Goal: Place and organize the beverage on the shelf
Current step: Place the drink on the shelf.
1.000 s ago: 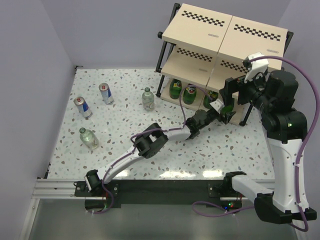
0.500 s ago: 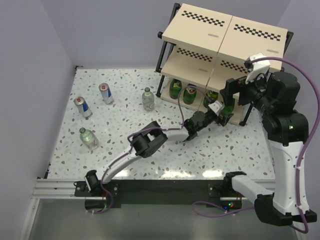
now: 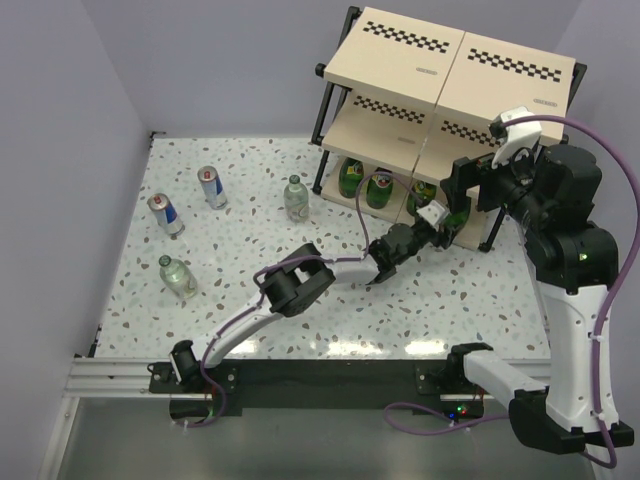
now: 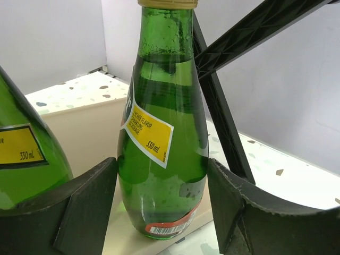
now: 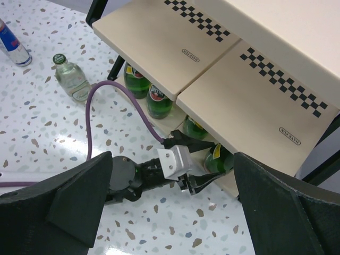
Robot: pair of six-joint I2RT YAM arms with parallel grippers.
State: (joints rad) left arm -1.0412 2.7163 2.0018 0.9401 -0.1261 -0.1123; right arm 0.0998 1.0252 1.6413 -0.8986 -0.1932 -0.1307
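Speckled terrazzo table (image 3: 470, 300) bears the shelf (image 3: 400, 50) at its far right; one green bottle (image 4: 162, 133) stands upright on the bottom board, left gripper (image 4: 162, 175) closed against both its sides; three more green bottles (image 3: 378, 188) stand beside it on that board; right gripper (image 3: 470, 188) hangs above, spread wide, empty; two cans (image 3: 165, 213) and two clear bottles (image 3: 295, 197) stand on the table, well left.

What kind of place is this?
Probably a robot test booth, not a shop: plain walls close in a speckled table, two arms are bolted to its edge, and one shelf holds green bottles.
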